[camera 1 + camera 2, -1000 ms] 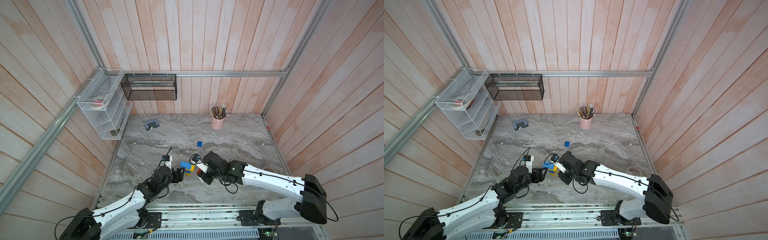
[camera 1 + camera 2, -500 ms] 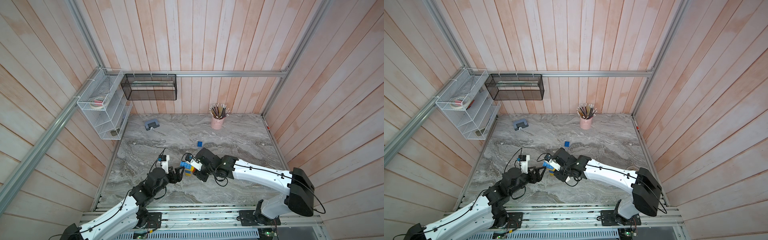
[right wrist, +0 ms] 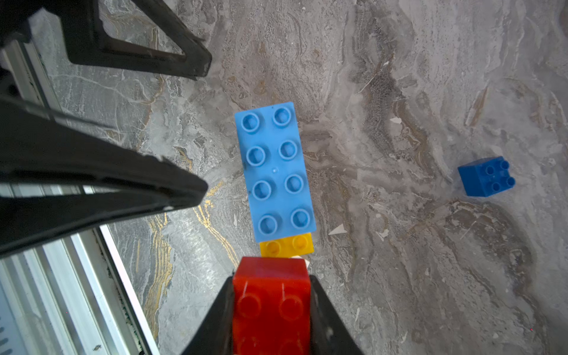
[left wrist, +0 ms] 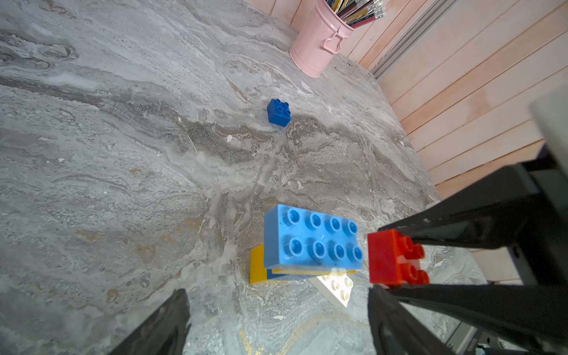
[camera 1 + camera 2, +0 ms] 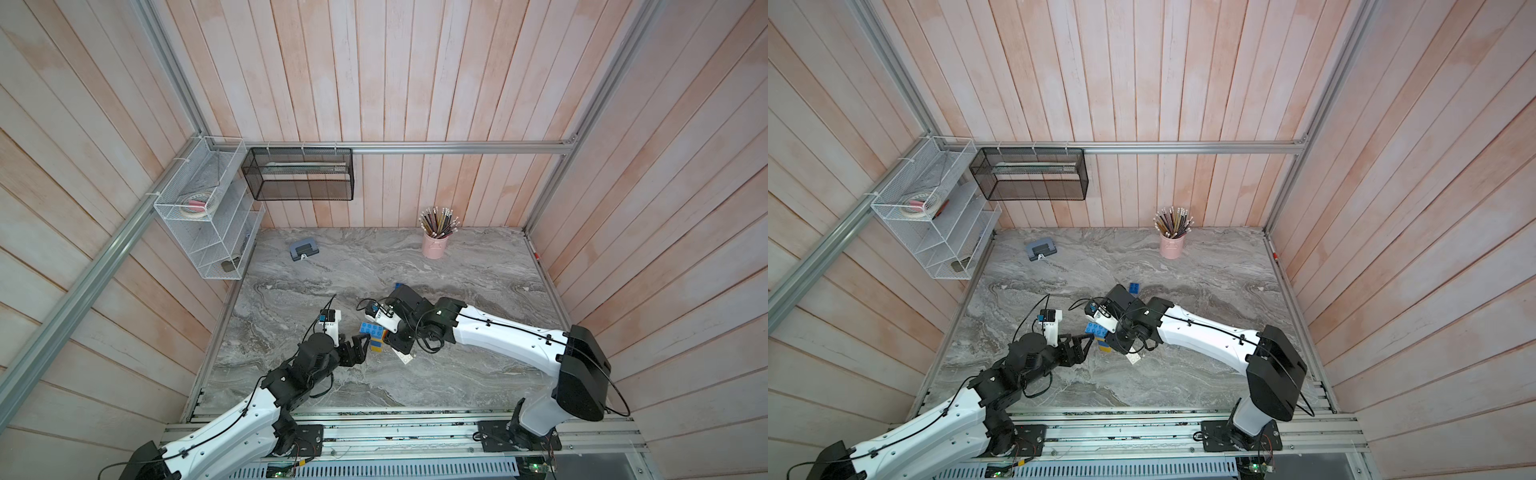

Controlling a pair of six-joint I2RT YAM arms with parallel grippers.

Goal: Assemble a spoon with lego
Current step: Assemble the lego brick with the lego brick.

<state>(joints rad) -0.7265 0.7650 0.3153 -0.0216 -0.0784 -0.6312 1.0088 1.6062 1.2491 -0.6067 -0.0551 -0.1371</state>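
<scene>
The right claw [image 3: 271,281] is clamped tight on a red square studded plastic brick [image 3: 270,310], holding it off the table, right at one end of the part-built spoon [image 3: 276,172]. On top of that spoon is a light-blue oblong eight-stud piece, and a yellow brick [image 3: 287,245] pokes out beneath it with two studs showing. The left wrist view picks up a darker blue layer and more yellow lower down. Is the red one touching the yellow? I can't tell from here. A white studded brick [image 4: 335,287] sits low under that same end, down against the grey marbled table [image 4: 123,153]. Across from it, the left claw [image 3: 202,129] has its jaws apart and grips nothing, just beside the spoon's long side. Further out, a small dark-blue square brick [image 3: 485,176] lies alone on the table, well apart from the stack. Beyond that, a pink metal cup of pencils [image 5: 434,247] stands by the back wall.
</scene>
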